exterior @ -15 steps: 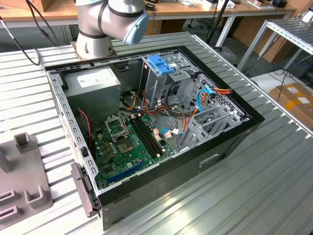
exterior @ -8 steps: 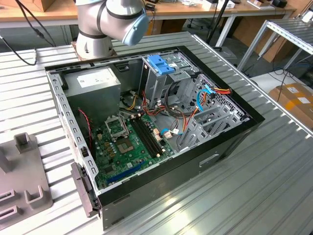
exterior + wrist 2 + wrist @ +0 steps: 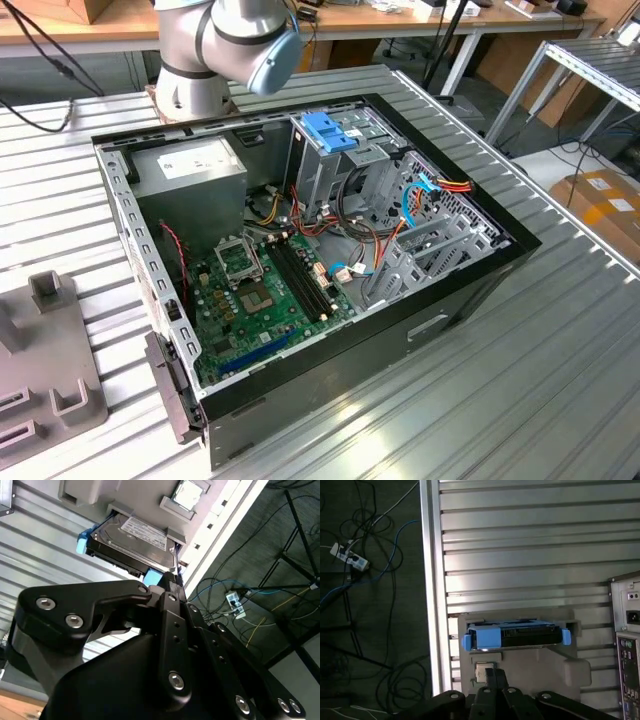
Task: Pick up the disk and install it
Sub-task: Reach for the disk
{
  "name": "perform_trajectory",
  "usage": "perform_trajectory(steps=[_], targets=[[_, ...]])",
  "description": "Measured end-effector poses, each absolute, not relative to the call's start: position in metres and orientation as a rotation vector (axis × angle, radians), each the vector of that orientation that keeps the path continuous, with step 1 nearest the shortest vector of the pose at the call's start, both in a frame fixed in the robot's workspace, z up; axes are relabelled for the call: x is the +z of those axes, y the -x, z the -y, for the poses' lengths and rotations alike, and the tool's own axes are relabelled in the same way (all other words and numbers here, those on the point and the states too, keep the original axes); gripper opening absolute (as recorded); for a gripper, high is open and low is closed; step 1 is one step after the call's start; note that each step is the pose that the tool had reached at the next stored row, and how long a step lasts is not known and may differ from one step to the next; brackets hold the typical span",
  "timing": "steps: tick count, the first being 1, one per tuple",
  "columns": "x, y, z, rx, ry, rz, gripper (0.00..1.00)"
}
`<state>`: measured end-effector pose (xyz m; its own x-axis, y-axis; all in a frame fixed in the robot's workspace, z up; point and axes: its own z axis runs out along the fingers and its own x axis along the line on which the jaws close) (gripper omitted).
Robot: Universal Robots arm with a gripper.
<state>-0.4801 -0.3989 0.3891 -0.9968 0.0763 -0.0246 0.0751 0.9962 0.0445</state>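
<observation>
Disk [image 3: 520, 636] lying in grey holder [image 3: 545, 665] just ahead of gripper [image 3: 495, 674], jaws pressed together; blue rail ends clear both sides; underside hidden.

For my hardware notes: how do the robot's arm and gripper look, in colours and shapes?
The arm has round silver-grey segments and a pale blue cap on one joint. The gripper is black, built of angular link plates with silver screws.

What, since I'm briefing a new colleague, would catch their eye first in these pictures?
The open computer case in the middle of the exterior view, its green motherboard bared. Then, in both wrist views, the blue-railed disk seated in a grey holder on the ribbed metal table, just ahead of the gripper.
</observation>
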Motion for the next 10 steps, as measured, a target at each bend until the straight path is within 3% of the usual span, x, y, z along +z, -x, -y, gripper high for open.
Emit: perform_trajectory(steps=[10], targets=[[0.389,0.523,0.399,0.068,-0.118,-3.112,0.11]])
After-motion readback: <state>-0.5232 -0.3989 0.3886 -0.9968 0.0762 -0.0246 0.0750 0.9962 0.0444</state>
